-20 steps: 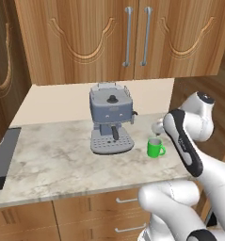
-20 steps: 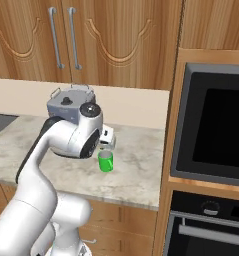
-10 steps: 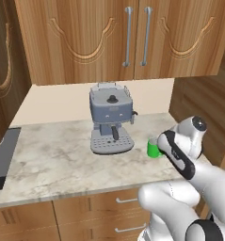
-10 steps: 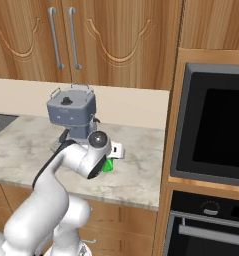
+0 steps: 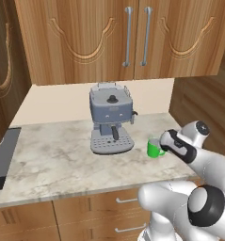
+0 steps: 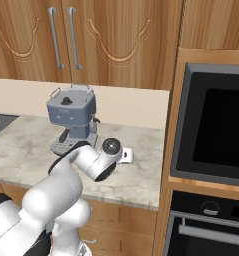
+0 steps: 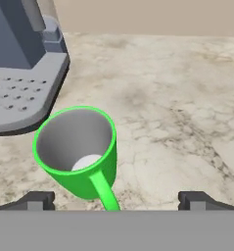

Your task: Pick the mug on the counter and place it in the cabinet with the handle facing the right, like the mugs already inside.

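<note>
The carved double-door wall unit (image 5: 132, 37) with its two metal bar handles hangs straight above the coffee machine, and a built-in oven (image 6: 211, 125) with a dark glass front stands in a tall wooden column off to the machine's right. Below, the counter (image 5: 52, 160) spreads pale and marbled under the machine, with light wooden drawers (image 5: 100, 212) beneath its front edge. At the counter's far left, well apart from the machine, lies the dark flat hob (image 5: 3, 150).

The coffee machine (image 5: 110, 117) itself is a blue-grey block with a perforated drip tray at its foot, set near the back wall about mid-counter.

The white arm reaches in low from the front, its hand close to the counter on the machine's right. In the right base view the arm's wrist covers that spot.

The mug (image 5: 155, 148) stands upright on the counter just beside the right front corner of the machine's drip tray, apart from it, bright green with a pale grey inside. From the hand camera the mug (image 7: 77, 153) sits left of centre, its loop handle pointing back toward the hand.

The gripper (image 7: 116, 201) is spread wide, one dark fingertip at each side, holding nothing; the handle lies between the tips without touching either.
</note>
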Controlling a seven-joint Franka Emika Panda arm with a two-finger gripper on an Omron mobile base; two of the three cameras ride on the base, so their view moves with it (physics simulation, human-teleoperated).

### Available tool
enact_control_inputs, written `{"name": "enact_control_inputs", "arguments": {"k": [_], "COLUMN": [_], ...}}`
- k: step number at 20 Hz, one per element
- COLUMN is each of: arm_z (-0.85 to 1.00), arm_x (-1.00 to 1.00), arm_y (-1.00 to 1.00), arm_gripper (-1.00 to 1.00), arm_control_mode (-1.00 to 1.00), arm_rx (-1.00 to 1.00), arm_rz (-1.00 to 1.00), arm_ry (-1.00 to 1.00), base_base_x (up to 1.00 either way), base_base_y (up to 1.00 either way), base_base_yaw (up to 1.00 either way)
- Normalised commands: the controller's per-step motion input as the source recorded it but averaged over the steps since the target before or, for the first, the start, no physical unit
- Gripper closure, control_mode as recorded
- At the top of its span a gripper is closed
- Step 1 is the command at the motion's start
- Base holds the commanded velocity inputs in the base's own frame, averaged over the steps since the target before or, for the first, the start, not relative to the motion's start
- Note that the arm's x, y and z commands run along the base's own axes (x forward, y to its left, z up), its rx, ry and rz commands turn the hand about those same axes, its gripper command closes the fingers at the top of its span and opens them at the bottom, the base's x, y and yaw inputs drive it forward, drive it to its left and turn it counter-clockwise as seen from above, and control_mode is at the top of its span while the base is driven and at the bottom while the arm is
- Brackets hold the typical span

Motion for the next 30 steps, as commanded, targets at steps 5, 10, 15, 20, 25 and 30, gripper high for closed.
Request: {"name": "enact_control_inputs", "arguments": {"k": [5,10,15,20,25,30], "arm_z": [-0.23,-0.15,-0.3,-0.3,-0.12,-0.03], "arm_x": [0.0,0.06,0.16,0.21,0.24,0.13], "arm_y": [-0.05,0.07,0.08,0.04,0.08,0.1], "arm_gripper": [-1.0,-1.0,-1.0,-1.0,-1.0,-1.0], "arm_control_mode": [-1.0,-1.0,-1.0,-1.0,-1.0,-1.0], "arm_rx": [-0.02,-0.02,-0.04,-0.03,-0.01,0.0], "arm_rz": [0.03,0.03,0.03,0.06,0.06,0.04], "arm_ry": [0.12,0.03,0.0,0.0,0.0,0.0], "base_base_x": [0.0,0.0,0.0,0.0,0.0,0.0], "base_base_y": [0.0,0.0,0.0,0.0,0.0,0.0], "base_base_yaw": [0.0,0.0,0.0,0.0,0.0,0.0]}}
